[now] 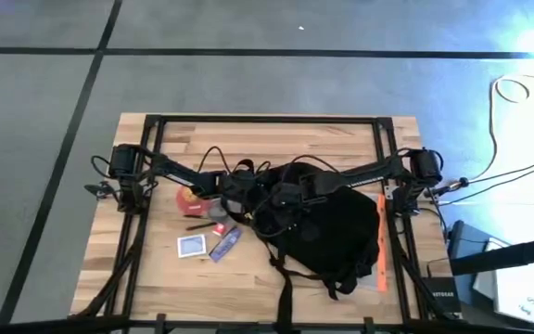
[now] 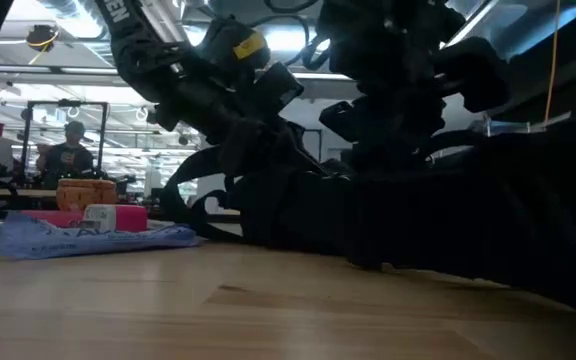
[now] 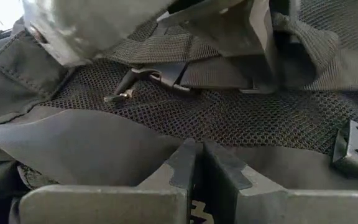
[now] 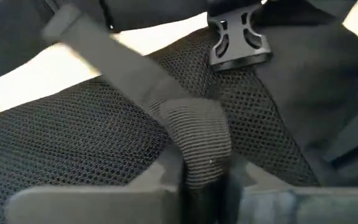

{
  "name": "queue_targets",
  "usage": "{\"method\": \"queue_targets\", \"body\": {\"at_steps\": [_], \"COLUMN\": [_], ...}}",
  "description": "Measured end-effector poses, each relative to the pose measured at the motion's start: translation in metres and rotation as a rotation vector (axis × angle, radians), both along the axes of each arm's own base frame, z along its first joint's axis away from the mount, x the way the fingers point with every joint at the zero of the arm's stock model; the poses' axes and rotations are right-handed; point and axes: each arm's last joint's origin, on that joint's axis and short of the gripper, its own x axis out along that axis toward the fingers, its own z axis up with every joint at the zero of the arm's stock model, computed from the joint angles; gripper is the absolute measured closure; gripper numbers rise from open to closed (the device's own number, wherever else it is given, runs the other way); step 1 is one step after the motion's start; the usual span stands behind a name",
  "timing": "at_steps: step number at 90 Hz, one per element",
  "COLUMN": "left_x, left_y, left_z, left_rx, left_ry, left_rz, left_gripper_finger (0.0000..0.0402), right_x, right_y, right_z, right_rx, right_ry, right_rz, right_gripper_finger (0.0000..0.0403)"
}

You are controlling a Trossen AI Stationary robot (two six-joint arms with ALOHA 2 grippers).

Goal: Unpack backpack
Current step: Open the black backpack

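Right hand [image 4: 204,180]: pinching a backpack strap [image 4: 191,134].
Left hand [image 3: 196,168]: pressed together, empty.
Backpack [image 1: 336,232]: several items lying at nine o'clock; unpacking looking unfinished.

Grey floor [image 1: 248,83] with dark lines; perhaps workshop benches [image 2: 28,190] behind.

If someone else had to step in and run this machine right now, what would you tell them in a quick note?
Left gripper: fingers shut, empty, pressed against the backpack.
Right gripper: shut on a webbing strap of the backpack.
Backpack lies mid-table, towards the right.
Already out on the table, left of it: a blue packet, a small card, a red item. An orange tool lies on its right.
Left: whether anything remains inside cannot be seen.
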Motion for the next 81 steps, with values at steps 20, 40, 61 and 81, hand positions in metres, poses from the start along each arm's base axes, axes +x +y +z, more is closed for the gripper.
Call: {"method": "queue_targets", "body": {"at_steps": [20, 40, 61, 81], "left_x": [0.000, 0.000, 0.000, 0.000], "left_y": [0.000, 0.001, 0.000, 0.000], "left_z": [0.000, 0.000, 0.000, 0.000], "left_rx": [0.001, 0.002, 0.000, 0.000], "left_ry": [0.000, -0.004, 0.004, 0.003], "left_rz": [0.001, 0.005, 0.001, 0.001], "left_gripper_finger": [0.0385, 0.0385, 0.0385, 0.0385], "right_x": [-0.008, -0.023, -0.040, -0.049], "right_y": [-0.002, -0.004, -0.006, -0.013], "right_z": [0.012, 0.044, 0.065, 0.074], "right_rx": [-0.036, -0.063, -0.095, -0.139], "right_ry": [-0.001, -0.066, -0.091, -0.083], "right_rz": [-0.012, -0.032, -0.052, -0.105], "right_gripper_finger": [0.0390, 0.0398, 0.0396, 0.0396]}}
